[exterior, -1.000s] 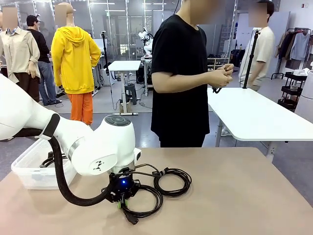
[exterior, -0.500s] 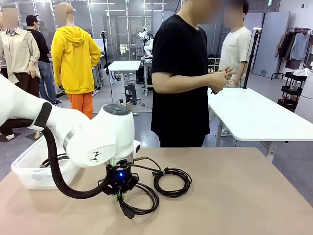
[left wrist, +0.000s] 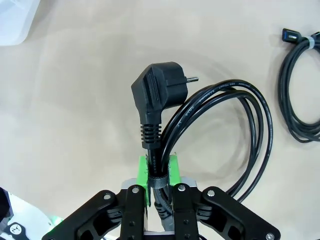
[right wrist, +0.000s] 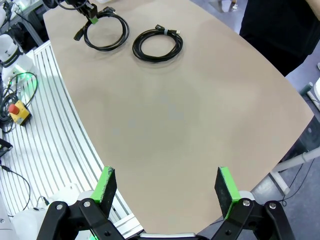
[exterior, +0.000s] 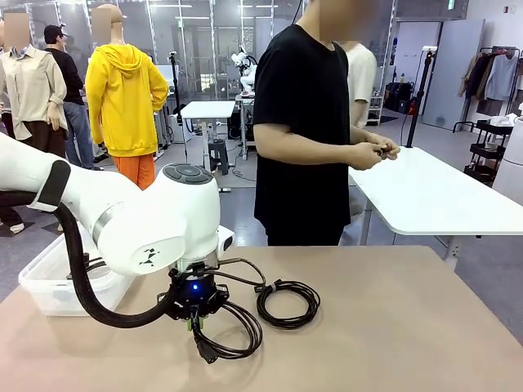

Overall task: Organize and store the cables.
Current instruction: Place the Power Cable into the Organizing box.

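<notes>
Power cord coil (left wrist: 157, 97) is clamped in the left tool (left wrist: 159, 171) (plug foremost); the clear bin (exterior: 41, 294) is set to its left.

A robotics lab, this one; a white robot arm (exterior: 139, 229) works over a tan bench (exterior: 392, 327); a yellow emergency-stop box (right wrist: 20, 111) sits among loose wiring beside the bench edge; beyond, a long white table (exterior: 425, 196), glass partitions (exterior: 196, 57), a tripod stand (exterior: 418, 98), open grey floor.
</notes>
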Available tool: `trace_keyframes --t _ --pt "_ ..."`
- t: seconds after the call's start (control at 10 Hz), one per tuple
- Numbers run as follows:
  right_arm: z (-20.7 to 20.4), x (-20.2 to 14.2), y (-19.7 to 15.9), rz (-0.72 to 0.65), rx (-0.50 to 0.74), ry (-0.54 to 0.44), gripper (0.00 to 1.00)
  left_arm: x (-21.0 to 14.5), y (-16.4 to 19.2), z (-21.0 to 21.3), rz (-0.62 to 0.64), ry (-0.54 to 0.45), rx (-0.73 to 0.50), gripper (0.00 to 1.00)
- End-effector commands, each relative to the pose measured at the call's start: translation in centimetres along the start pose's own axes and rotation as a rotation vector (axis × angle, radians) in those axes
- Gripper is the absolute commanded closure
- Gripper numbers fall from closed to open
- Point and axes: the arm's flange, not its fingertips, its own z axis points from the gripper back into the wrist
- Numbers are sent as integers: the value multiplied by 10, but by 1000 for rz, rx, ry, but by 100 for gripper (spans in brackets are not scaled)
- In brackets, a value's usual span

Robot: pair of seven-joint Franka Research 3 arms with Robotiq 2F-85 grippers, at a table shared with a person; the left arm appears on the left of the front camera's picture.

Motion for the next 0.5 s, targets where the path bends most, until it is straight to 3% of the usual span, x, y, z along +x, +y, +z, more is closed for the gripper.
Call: trace_keyframes --t 0.0,0.4 --pt "2 0 0 17 8 -8 0 2 -3 0 15 2 -4 92" --pt "2 0 0 17 8 -8 0 2 -3 0 15 2 -4 92"
